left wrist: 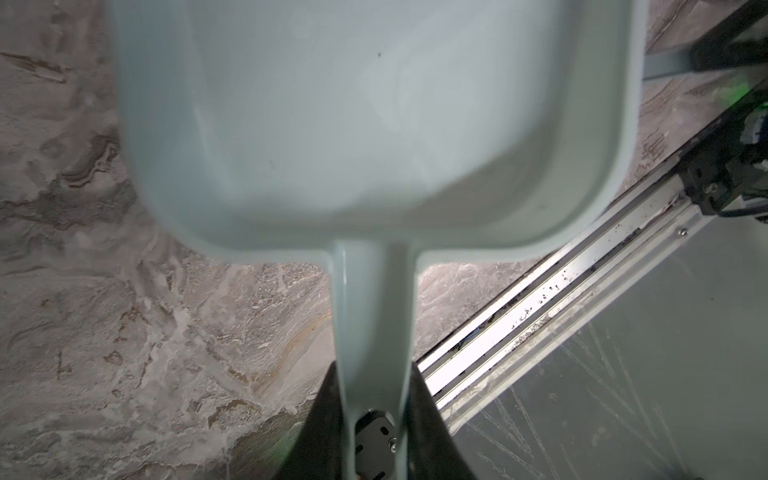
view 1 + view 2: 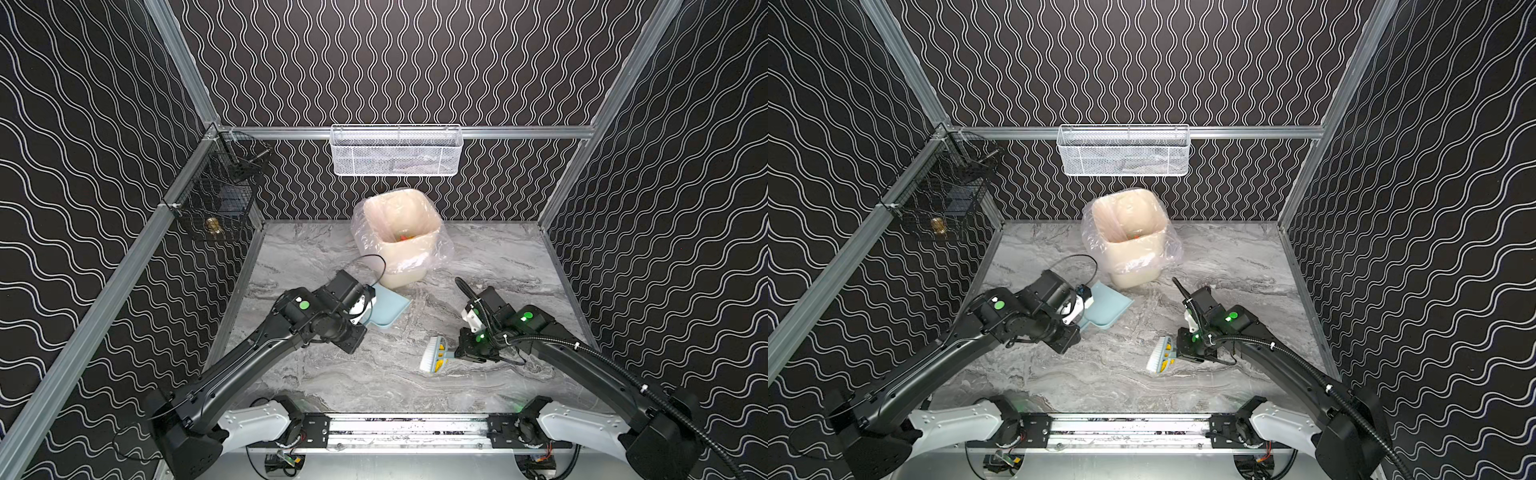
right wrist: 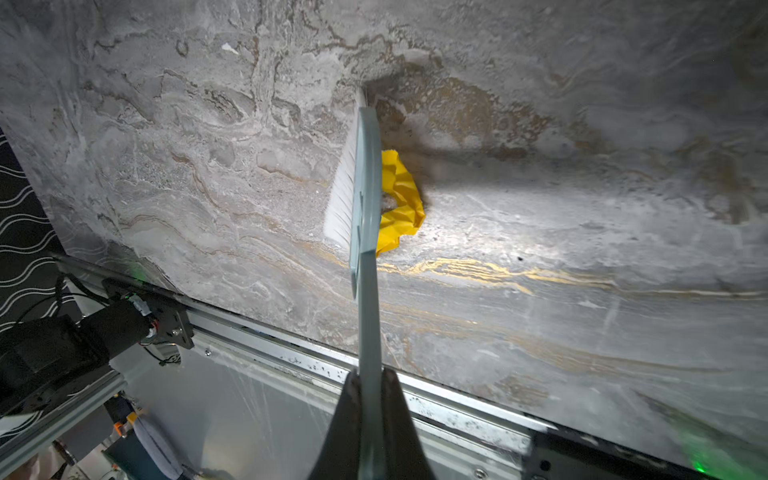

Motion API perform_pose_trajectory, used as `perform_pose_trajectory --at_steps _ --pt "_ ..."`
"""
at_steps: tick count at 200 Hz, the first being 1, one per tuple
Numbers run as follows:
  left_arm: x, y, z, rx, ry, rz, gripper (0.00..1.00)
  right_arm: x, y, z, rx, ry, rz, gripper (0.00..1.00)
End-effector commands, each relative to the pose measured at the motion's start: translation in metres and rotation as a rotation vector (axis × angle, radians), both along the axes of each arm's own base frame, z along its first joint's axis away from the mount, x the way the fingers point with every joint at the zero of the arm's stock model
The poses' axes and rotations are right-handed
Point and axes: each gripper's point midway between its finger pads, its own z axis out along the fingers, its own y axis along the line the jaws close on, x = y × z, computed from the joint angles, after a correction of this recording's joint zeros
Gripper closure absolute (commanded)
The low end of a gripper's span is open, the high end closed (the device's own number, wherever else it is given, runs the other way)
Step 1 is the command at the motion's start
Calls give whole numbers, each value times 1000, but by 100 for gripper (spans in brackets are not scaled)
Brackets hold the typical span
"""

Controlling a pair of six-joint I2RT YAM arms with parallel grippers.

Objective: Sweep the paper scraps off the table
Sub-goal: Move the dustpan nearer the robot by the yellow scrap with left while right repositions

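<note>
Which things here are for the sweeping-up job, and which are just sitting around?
For the job:
- brush
- dustpan
- yellow paper scrap beside the brush
- lined bin
- table

Just sitting around:
- white mesh basket on the back rail
- black wire basket on the side rail

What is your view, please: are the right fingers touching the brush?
Touching. The right wrist view shows both fingers pressed against the brush handle with no gap.
</note>
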Motion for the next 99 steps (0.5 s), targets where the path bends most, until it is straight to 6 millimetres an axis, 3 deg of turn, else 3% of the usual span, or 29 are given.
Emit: perform_pose_trajectory --at_steps 1,24,45,99 --pt "-5 -12 -8 4 9 -3 100 -4 -11 11 -41 -4 23 100" --pt "-15 -21 -20 43 18 -51 100 9 -5 44 10 -66 9 100" --pt "-23 -29 -29 77 23 -101 100 17 -12 66 1 -107 -16 100" --pt "-61 -50 -48 132 80 -213 100 25 -43 72 -236 -57 0 100"
